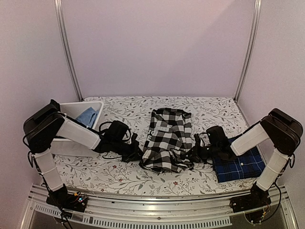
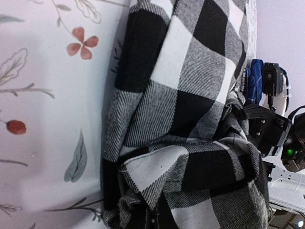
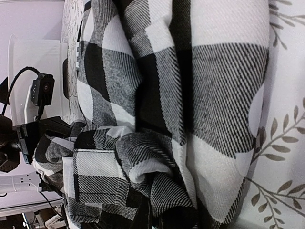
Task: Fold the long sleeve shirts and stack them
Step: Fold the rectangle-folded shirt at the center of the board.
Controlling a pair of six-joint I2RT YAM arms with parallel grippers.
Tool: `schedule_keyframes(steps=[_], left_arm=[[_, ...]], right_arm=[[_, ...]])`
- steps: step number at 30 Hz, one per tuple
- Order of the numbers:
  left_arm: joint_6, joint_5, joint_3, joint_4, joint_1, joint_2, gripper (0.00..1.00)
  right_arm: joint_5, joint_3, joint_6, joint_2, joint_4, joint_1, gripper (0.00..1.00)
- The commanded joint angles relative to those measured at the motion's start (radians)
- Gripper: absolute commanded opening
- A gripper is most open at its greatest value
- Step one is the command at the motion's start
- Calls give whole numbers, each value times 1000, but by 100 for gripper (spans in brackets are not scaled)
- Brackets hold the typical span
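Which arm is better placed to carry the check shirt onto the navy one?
Right, probably: right gripper holds the check shirt beside the navy shirt; left gripper holds its opposite side.

Matt twill-weave check shirt on smooth floral-print table cover

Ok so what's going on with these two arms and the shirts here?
Both arms are working on the black-and-white check shirt in the middle of the table. The left pincer and right pincer are each shut on its bunched near edge. The navy plaid shirt lies folded at the right.
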Motion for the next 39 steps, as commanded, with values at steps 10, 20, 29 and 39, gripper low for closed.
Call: schedule_keyframes(steps=[10, 20, 29, 39], left_arm=[[-4, -35, 55, -115, -13, -126, 0], [16, -17, 74, -95, 6, -64, 0], [87, 8, 125, -105, 16, 51, 2], [172, -41, 161, -208, 29, -1, 37]], right_arm=[[55, 25, 19, -160, -140, -10, 0], [56, 68, -9, -121, -150, -32, 0], [58, 56, -12, -59, -126, -33, 1], [108, 66, -63, -153, -248, -32, 28]])
